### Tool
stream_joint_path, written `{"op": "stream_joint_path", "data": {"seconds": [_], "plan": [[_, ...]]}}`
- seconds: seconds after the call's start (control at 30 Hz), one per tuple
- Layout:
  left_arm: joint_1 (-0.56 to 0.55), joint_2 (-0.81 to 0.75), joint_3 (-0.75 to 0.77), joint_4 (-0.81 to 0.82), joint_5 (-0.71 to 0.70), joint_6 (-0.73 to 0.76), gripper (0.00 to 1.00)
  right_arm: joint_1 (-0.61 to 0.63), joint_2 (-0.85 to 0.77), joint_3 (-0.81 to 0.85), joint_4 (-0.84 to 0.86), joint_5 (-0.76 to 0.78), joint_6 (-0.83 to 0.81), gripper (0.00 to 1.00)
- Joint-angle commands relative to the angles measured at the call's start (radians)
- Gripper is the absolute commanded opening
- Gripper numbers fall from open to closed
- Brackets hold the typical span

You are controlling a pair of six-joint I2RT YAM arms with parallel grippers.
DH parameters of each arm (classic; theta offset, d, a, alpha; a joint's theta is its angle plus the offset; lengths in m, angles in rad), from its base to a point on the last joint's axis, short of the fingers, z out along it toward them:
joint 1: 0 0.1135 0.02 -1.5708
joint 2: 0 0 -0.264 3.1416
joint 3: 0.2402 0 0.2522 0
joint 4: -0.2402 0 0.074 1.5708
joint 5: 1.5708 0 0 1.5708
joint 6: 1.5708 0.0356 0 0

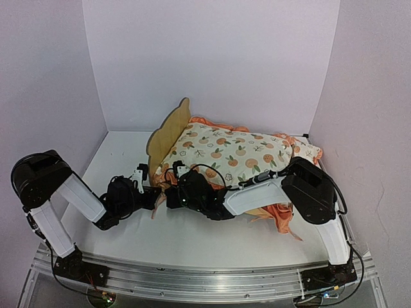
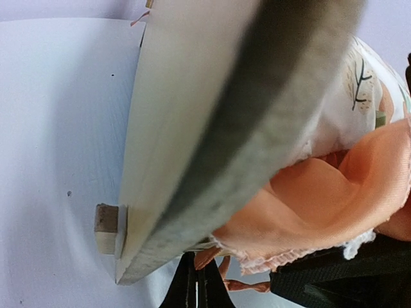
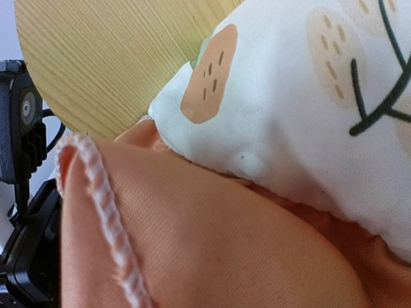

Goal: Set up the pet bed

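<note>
The left claw (image 2: 199,263) is pressed together at the near corner of the bed (image 2: 173,128), whose wooden side rises straight ahead of it, with the orange ruffle (image 2: 334,199) of the cushion (image 1: 231,154) spilling over to its right. The right claw (image 1: 173,186) is shut too, buried in that ruffle just beside the left one; whether it pinches cloth I cannot tell. The step looks like tying the cushion's thin orange ribbons at the corner of the frame, best done in small pulls so the bed does not slide on the table (image 1: 122,151).
</note>
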Motion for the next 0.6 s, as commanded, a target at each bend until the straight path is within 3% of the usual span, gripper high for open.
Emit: {"op": "stream_joint_path", "data": {"seconds": [0.0,0.07,0.23,0.57], "plan": [[-0.003,-0.01,0.03,0.042,0.001,0.046,0.0,-0.006,-0.008,-0.031,-0.09,-0.013,0.002,0.0],[-0.003,-0.038,0.018,0.018,0.031,0.064,0.0,-0.007,-0.006,-0.012,-0.113,-0.022,-0.034,0.0],[-0.003,-0.164,0.001,-0.137,0.087,0.094,0.0,-0.016,0.023,0.122,-0.379,-0.003,-0.086,0.0],[-0.003,-0.241,0.028,-0.334,0.143,0.082,0.0,-0.022,0.067,0.212,-0.386,-0.07,-0.131,0.0]]}}
